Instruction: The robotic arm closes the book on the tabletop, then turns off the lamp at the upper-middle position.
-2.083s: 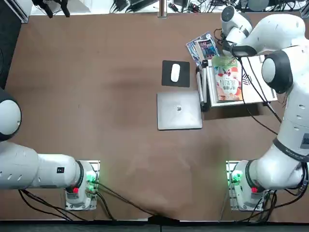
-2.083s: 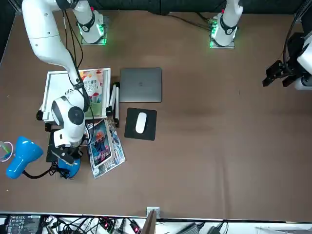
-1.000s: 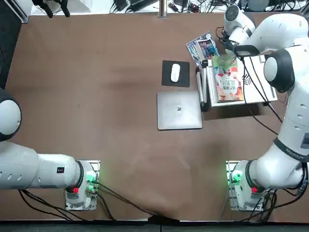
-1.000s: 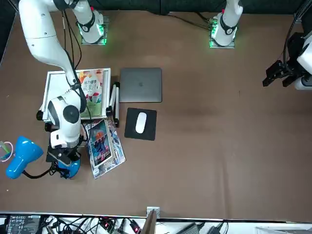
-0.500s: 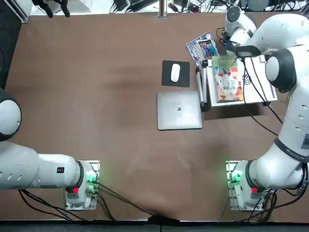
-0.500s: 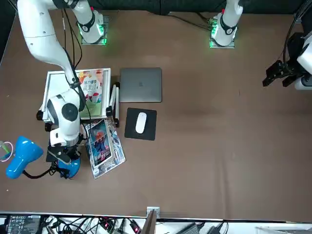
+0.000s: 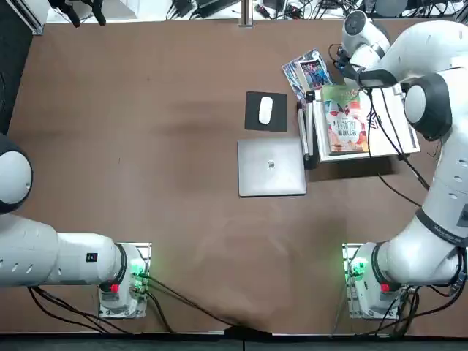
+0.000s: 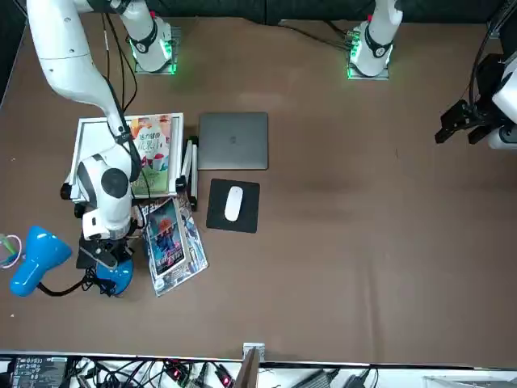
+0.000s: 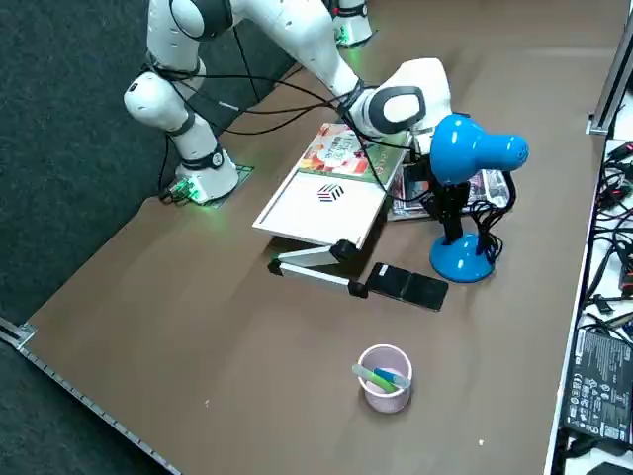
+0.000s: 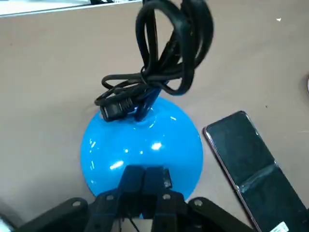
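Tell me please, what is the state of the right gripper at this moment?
Black two-finger right gripper: closed, nothing visible between its fingers, at the round, glossy blue lamp base.

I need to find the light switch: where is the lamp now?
In the right side view, the lamp stands beyond the cup, beside the phone, with the right gripper at its base.

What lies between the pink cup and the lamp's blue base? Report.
A black phone, as the right side view shows; the right tool is over the base.
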`<state>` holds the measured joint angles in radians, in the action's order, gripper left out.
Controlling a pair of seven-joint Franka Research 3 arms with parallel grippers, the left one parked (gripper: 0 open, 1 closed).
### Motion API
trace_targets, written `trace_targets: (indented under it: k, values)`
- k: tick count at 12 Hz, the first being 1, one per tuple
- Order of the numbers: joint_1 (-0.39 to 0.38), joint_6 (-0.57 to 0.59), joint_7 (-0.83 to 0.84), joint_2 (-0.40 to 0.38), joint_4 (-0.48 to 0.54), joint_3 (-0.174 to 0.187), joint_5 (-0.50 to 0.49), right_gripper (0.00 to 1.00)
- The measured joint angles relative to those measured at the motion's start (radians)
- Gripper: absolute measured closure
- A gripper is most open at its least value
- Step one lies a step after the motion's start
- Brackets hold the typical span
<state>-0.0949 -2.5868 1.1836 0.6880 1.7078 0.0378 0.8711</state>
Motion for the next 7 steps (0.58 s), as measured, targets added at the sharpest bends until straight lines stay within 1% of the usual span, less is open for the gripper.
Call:
trace_targets:
  k: [7]
  values:
    - [0.005, -0.029, 0.001, -0.003, 0.008, 0.000, 0.000, 0.99]
